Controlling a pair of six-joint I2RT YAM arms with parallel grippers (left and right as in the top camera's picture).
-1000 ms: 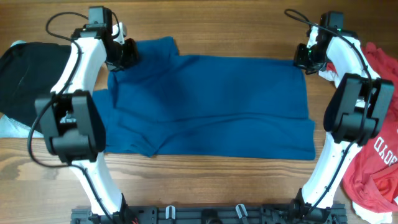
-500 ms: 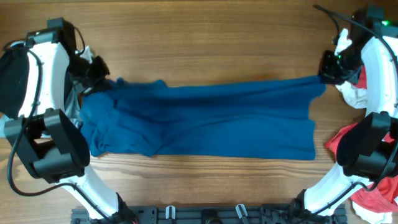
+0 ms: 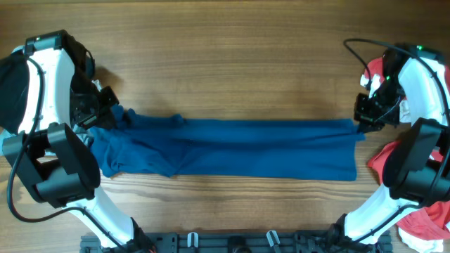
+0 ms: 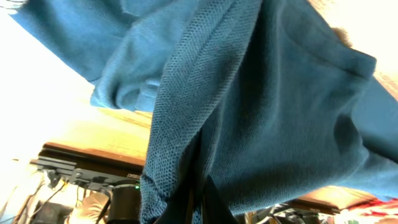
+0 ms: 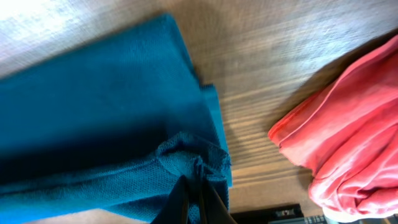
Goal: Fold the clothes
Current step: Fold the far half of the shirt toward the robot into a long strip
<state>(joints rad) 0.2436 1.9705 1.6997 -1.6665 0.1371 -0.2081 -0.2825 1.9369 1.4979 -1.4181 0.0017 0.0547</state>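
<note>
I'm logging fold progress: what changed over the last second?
The left gripper and right gripper, staying shut on the blue T-shirt's far edge, carried it toward the near side, folding the cloth over itself. The near hem stayed put.

Robot lab bench, not a home. Two white-and-black arms, left arm and right arm, rise from a black mounting rail along the near edge of a wood-grain table. A loose black cable loops in the open by the right arm. Clothes sit as work pieces: blue T-shirt stretched across the middle, red garments heaped at the right edge, black garment at the left. The wrist cameras fit that too.
</note>
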